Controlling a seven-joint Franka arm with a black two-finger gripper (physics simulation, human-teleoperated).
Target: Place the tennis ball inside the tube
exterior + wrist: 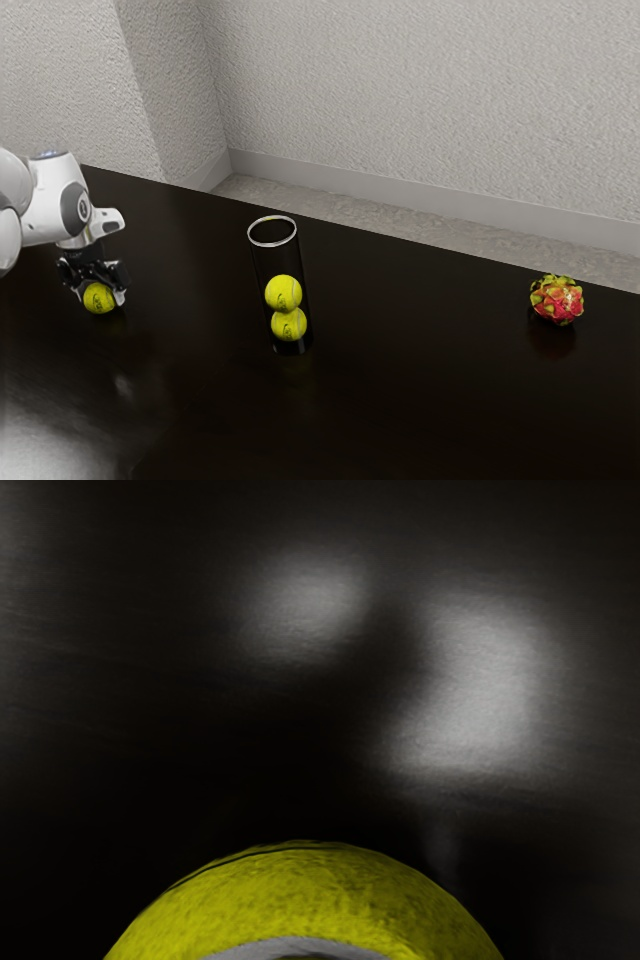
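The tennis ball (99, 299) is waiting outside the tube (278, 262), well apart from it toward the exterior view's left, and it is sitting right under the gripper (100, 294). I cannot tell whether the jaws are clamping it or merely standing around it, nor whether it is bearing on the table (400, 405) or hanging just above. The step in hand is, I judge, securing the ball, so I should be making sure of an even squeeze across its middle, then lifting straight up until its underside is clearing the tube's rim. Sideways travel should be starting only after that, with the ball ending centred over the mouth before release; a low or off-centre approach would be risking a knock that tips the tube.

The hand is pointing down at the ball, low over the table, and the arm (62, 200) is reaching in from the exterior view's left, on the ball's side of the tube. The tube is standing upright, its mouth facing up, with two yellow balls (286, 308) already stacking inside and room showing above them. Beyond the tube, toward the exterior view's right, a dragon fruit (557, 301) is lying well clear.
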